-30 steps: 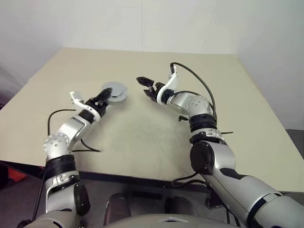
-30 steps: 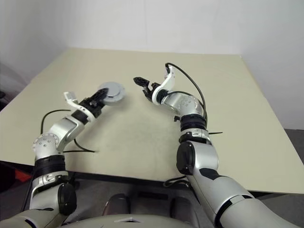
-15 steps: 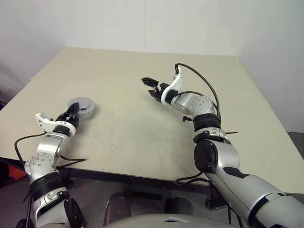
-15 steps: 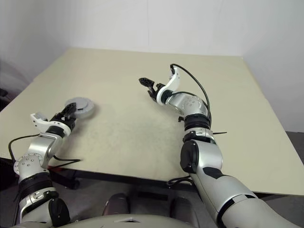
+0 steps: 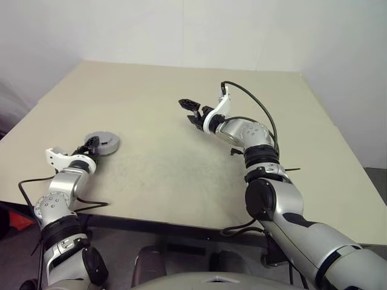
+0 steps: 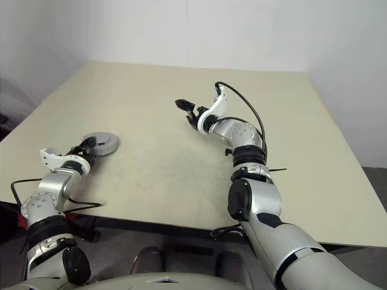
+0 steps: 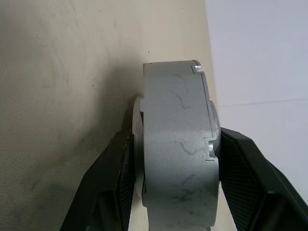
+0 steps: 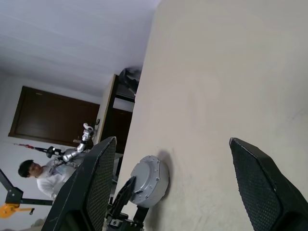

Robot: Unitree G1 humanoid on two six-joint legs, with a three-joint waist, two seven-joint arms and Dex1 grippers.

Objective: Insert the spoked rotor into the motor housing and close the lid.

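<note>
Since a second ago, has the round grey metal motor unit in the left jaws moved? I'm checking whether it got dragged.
Yes. The round grey metal motor unit, clamped by the left gripper, went from mid-table to near the beige table's left edge.

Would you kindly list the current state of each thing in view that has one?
Round grey metal motor housing: lid on, closed, resting on the beige table, gripped at its top and bottom faces.
Left gripper: shut on the housing.
Right gripper: open, empty, held above the table.
</note>
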